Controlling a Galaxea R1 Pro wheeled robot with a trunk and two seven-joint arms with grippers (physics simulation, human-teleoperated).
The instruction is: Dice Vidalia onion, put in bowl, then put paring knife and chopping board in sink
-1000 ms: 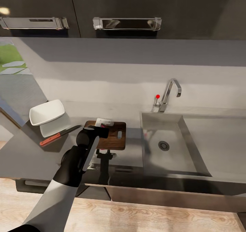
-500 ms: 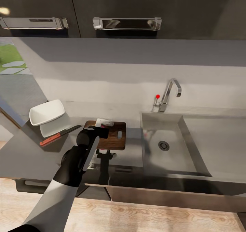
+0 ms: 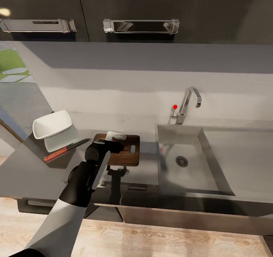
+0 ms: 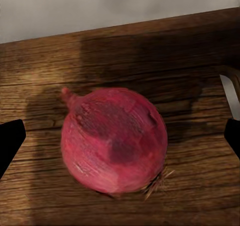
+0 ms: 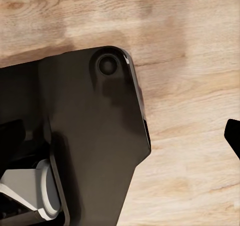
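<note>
Head view: the left arm reaches forward over the counter, its left gripper above the chopping board. The left wrist view adds the red-skinned onion resting on the board between wide-spread fingers, untouched. Right wrist view: wooden floor; the right gripper's opening cannot be told.

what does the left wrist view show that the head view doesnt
Left wrist view: the whole red-skinned onion lying on the wood, apart from both spread fingertips. Head view: the bowl, paring knife, sink and faucet, with the left gripper over the board. Both share the chopping board.
</note>
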